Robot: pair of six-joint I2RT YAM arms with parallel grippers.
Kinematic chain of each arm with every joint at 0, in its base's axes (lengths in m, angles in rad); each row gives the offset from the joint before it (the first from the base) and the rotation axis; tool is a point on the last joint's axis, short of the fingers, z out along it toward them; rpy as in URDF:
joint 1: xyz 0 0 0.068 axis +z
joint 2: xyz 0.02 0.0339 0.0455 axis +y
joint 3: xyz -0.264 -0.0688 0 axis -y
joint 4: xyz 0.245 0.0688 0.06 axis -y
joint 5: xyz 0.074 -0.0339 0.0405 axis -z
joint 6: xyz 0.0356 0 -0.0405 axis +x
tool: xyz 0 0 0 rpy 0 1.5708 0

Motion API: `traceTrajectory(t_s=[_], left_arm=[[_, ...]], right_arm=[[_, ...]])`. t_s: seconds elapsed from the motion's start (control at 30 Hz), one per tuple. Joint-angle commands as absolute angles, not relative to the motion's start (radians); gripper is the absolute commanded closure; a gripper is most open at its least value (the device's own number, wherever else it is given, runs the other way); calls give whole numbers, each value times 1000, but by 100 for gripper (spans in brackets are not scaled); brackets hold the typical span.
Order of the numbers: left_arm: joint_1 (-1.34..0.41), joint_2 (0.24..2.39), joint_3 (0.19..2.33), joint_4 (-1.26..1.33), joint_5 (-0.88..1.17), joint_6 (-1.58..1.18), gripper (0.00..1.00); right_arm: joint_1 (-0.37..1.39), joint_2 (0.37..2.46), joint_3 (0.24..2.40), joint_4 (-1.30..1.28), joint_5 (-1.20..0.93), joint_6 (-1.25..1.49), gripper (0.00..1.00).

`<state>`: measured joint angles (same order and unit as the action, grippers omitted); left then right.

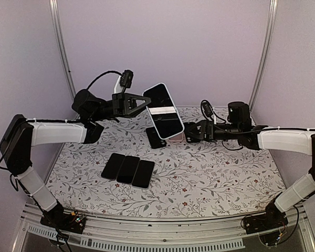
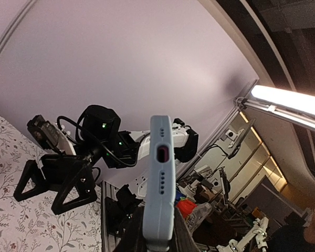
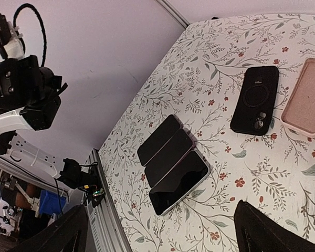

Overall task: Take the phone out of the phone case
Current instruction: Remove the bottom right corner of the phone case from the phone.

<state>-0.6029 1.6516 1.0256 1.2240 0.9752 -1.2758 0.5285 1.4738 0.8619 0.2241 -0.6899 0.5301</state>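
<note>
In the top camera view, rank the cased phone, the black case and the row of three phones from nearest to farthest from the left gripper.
1. Cased phone: gripped by the left gripper, raised above the table.
2. Black case: flat on the table, toward the back.
3. Row of three phones: on the table, toward the arms' bases.
</note>
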Motion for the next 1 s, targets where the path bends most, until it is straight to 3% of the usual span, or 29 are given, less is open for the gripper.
traceTrajectory(t_s=[0.0, 0.37, 0.97], left_arm=[[-581, 1614, 1052, 1130, 915, -1212, 100], [-561, 1629, 1078, 1068, 914, -1187, 100], [-563, 1629, 1082, 1093, 932, -1197, 100]], right_arm=[[564, 1381, 862, 244, -698, 483, 1], [632, 1234, 838, 294, -691, 437, 1], [664, 1322, 908, 215, -629, 459, 1]])
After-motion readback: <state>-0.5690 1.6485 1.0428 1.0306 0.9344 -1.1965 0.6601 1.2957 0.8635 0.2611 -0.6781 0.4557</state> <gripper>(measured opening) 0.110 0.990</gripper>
